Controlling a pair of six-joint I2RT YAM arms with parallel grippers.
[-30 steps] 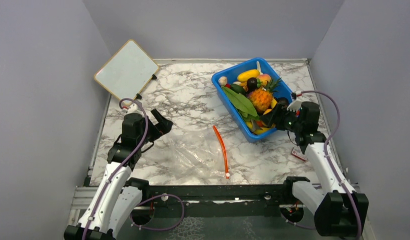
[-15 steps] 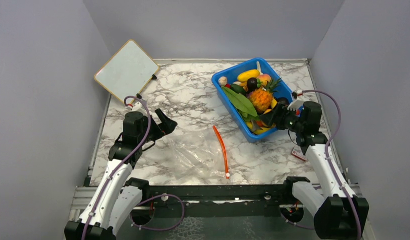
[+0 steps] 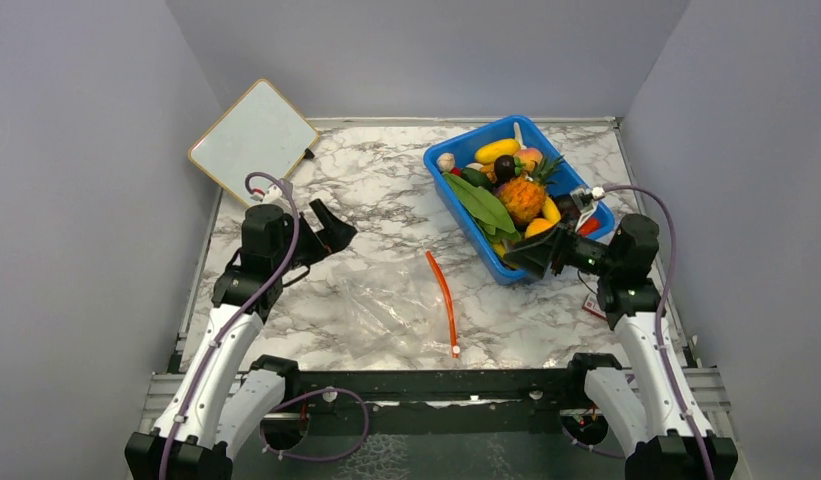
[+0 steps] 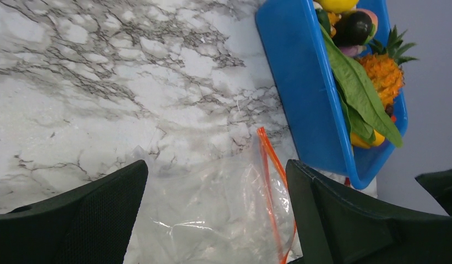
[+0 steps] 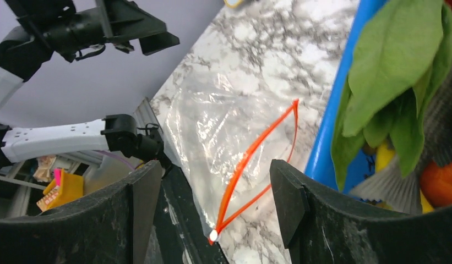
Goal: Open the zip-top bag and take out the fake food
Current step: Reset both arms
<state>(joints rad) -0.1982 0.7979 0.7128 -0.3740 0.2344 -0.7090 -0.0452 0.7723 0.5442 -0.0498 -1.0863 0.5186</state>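
Zip-top bag flat by near edge | fake food in blue bin, far-right | left gripper, right gripper agape, empty

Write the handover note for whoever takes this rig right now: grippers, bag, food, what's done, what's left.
Left gripper: jaws open, empty, over the table, left of the zip-top bag.
Right gripper: jaws open, empty, at the near corner of the blue bin.
Bag lies flat, mouth open, nothing visible inside.
Fake food is piled in the bin.
Done: bag open, food out.
Left: probably nothing; check the bag for leftovers.
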